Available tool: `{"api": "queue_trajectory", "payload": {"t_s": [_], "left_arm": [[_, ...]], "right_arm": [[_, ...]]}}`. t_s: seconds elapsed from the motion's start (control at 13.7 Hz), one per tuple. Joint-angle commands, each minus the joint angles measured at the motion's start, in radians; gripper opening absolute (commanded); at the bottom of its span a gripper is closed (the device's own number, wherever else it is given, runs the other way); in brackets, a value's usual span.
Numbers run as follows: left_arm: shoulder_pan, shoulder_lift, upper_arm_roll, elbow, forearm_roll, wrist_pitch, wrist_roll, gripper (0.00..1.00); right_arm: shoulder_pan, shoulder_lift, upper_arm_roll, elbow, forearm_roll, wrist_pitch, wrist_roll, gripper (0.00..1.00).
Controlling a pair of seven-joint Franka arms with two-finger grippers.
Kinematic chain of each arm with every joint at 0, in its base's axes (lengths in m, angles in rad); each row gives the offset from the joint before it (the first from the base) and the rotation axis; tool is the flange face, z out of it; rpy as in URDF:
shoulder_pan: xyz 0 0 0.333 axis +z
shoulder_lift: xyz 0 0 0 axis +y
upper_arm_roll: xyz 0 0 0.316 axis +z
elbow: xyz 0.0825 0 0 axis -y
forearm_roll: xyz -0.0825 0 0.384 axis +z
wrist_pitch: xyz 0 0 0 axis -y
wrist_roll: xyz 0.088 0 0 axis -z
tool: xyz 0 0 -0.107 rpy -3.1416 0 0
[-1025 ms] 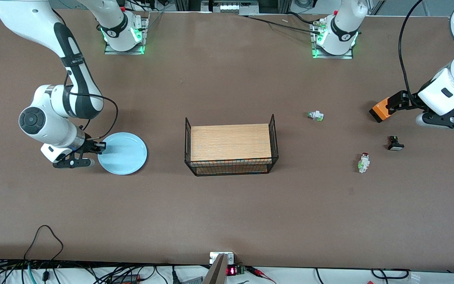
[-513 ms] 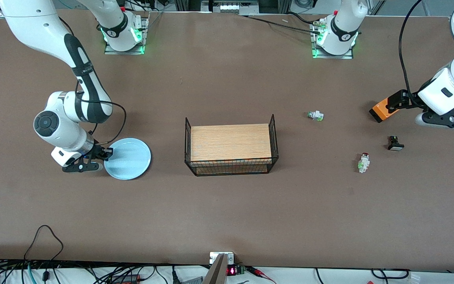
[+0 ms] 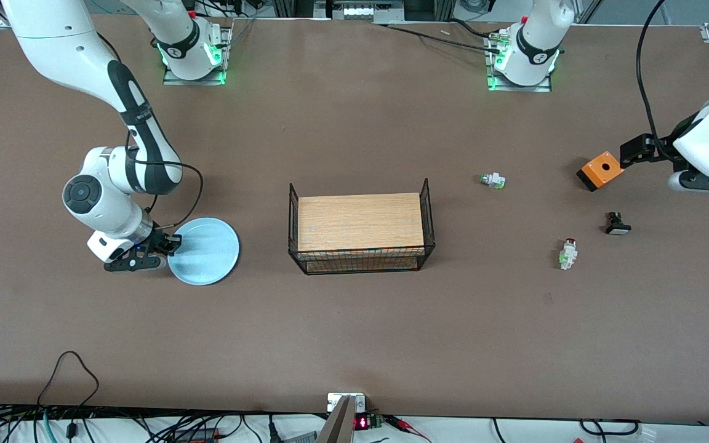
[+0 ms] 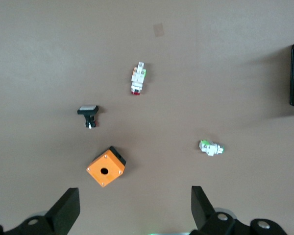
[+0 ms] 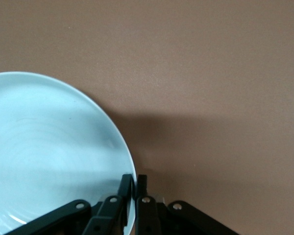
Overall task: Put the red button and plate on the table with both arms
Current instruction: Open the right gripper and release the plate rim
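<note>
My right gripper [image 3: 170, 244] sits low at the plate [image 3: 207, 252], toward the right arm's end of the table [image 3: 354, 332]. In the right wrist view its fingers [image 5: 129, 185] pinch the plate's rim, one on each face, with only a sliver of gap. The plate lies beside the wire-sided wooden rack [image 3: 360, 231], apart from it, with bare tabletop all around it.

My left gripper [image 4: 132, 208] hangs over the left arm's end of the table with its fingers spread wide and nothing between them. An orange box [image 3: 600, 170] lies close by it. The red button [image 3: 568, 253] lies on the table nearer the front camera than the box, well apart from the left gripper. A black piece [image 3: 617, 223] and a white-and-green piece [image 3: 493, 180] lie near it, none touching.
</note>
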Motion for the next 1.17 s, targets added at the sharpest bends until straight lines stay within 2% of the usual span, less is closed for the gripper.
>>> {"api": "queue_trajectory", "payload": {"t_s": [0.0, 0.07, 0.15, 0.59, 0.73, 0.88, 1.1], "left_arm": [[0.024, -0.007, -0.004, 0.054, -0.007, -0.060, 0.013, 1.00], [0.035, -0.002, -0.002, 0.054, -0.007, -0.053, 0.013, 1.00], [0.052, 0.005, -0.004, 0.057, -0.010, -0.045, 0.013, 1.00], [0.053, 0.012, -0.014, 0.063, -0.009, -0.037, 0.013, 1.00], [0.050, 0.015, -0.014, 0.063, -0.007, -0.034, 0.013, 1.00], [0.049, 0.016, -0.014, 0.063, -0.007, -0.034, 0.012, 1.00], [0.049, 0.015, -0.014, 0.063, -0.009, -0.034, 0.012, 1.00]], "right_arm": [[-0.006, 0.019, 0.013, 0.017, 0.020, 0.020, -0.005, 0.44], [-0.006, 0.018, 0.013, 0.017, 0.020, 0.020, -0.003, 0.62], [-0.004, 0.013, 0.013, 0.019, 0.018, 0.019, -0.008, 1.00], [0.036, -0.085, 0.026, 0.034, -0.011, 0.004, -0.026, 1.00], [0.042, -0.136, 0.026, 0.090, -0.073, -0.164, -0.023, 1.00], [0.041, -0.163, 0.022, 0.208, -0.081, -0.400, -0.018, 1.00], [0.039, -0.196, 0.018, 0.345, -0.109, -0.658, -0.017, 1.00]]}}
